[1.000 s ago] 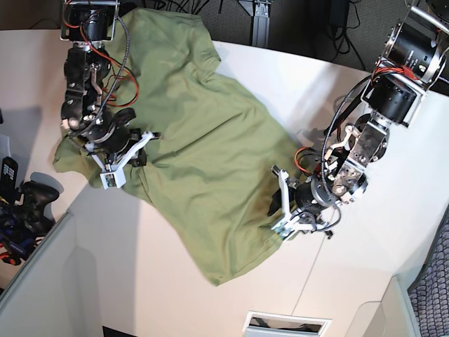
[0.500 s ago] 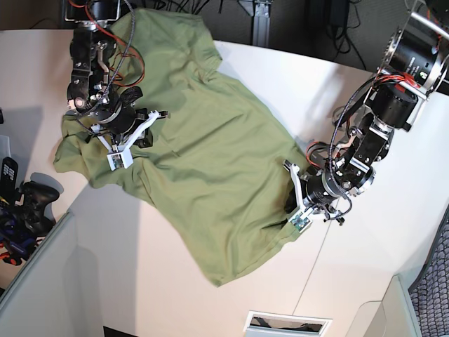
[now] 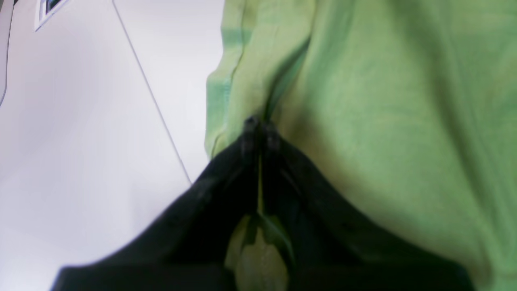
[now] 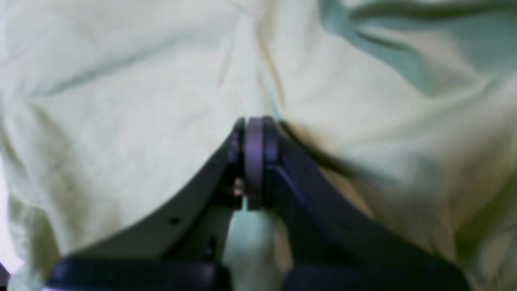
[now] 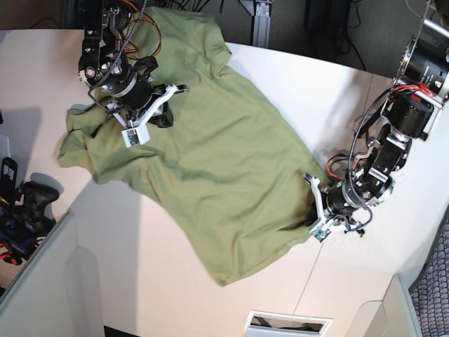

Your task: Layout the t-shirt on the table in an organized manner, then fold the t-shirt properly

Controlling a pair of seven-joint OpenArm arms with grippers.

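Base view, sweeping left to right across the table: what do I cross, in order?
Game controller off the table's left edge → right tool pinching the t-shirt → left tool pinching its right edge → bare table.

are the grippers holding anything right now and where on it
Both pinch the olive-green cotton t-shirt: the left gripper at its side edge near the hem, the right gripper on a fold up by the sleeve end.
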